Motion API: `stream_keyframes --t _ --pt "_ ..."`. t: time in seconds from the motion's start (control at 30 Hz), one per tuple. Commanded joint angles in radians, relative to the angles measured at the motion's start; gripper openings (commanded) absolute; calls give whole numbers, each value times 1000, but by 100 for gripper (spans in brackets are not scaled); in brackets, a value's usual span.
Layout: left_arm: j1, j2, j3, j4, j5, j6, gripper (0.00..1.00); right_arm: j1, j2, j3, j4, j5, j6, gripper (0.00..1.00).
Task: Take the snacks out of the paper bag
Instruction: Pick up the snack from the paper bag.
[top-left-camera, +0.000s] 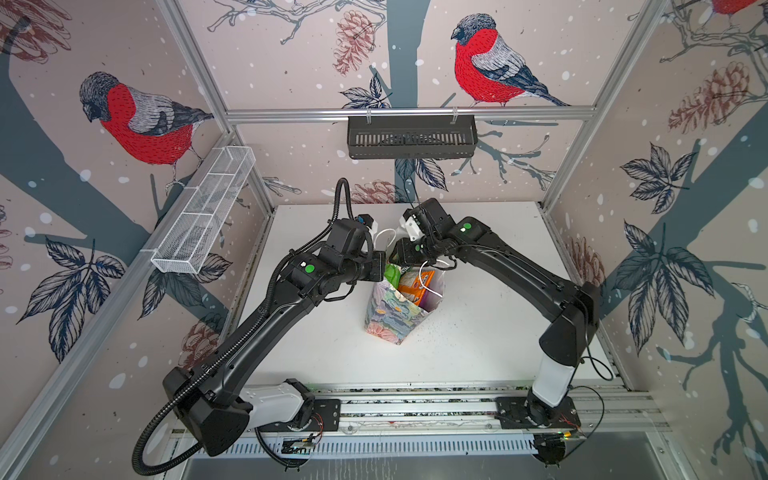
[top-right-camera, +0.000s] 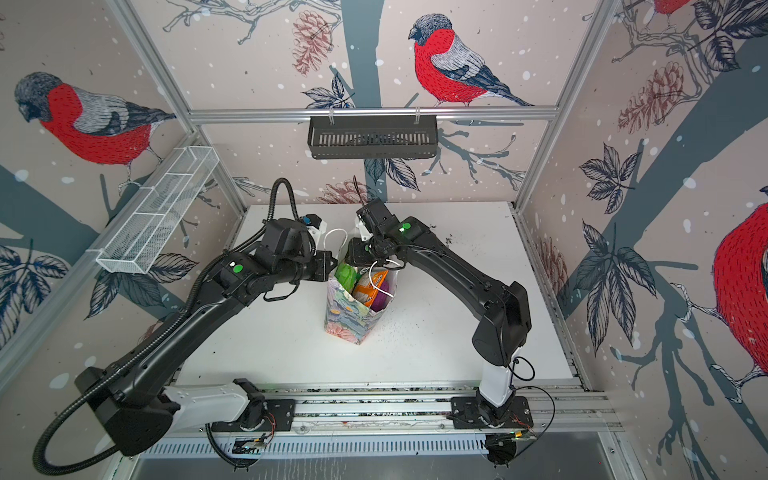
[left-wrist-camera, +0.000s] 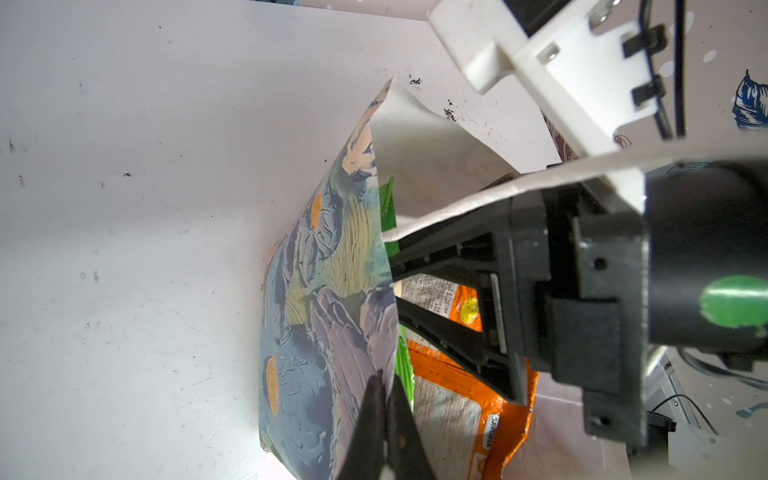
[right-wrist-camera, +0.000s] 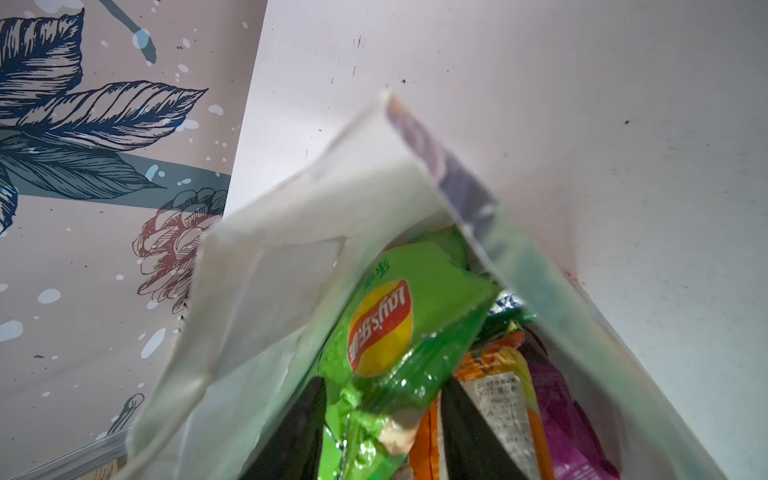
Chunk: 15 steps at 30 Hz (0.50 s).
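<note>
The floral paper bag (top-left-camera: 395, 320) (top-right-camera: 353, 324) stands upright mid-table with its mouth spread wide. My left gripper (left-wrist-camera: 386, 395) (top-left-camera: 380, 266) is shut on the bag's left rim (left-wrist-camera: 324, 332), with the paper wall pinched between its fingers. My right gripper (right-wrist-camera: 384, 386) (top-left-camera: 399, 257) reaches down into the mouth. Its fingers are closing on the crumpled top of the big green chip bag (right-wrist-camera: 415, 299) (top-right-camera: 347, 274). An orange packet (left-wrist-camera: 457, 415) (top-right-camera: 370, 286) and a purple one (right-wrist-camera: 569, 415) (top-right-camera: 384, 295) lie beside it inside. The bag's bottom is in view.
The white table (top-left-camera: 498, 311) carries black specks around the bag. A white cord handle (top-left-camera: 428, 278) droops over the bag's mouth. A white wire basket (top-left-camera: 203, 212) hangs on the left wall. A black basket (top-left-camera: 411, 137) hangs on the back rail.
</note>
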<state>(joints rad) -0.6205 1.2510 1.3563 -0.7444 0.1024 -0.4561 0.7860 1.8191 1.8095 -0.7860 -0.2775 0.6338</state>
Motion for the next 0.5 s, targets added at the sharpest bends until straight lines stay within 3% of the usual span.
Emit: stream_keyframes --t 0.0,0.33,0.47 --pt "-7 -1 6 59 10 -6 0 3 0 -5 12 22 14 47" --pt "-7 11 12 62 19 2 0 13 14 -21 22 36 17 41" --pt "-7 11 12 64 17 5 0 18 15 -22 38 37 21 29"
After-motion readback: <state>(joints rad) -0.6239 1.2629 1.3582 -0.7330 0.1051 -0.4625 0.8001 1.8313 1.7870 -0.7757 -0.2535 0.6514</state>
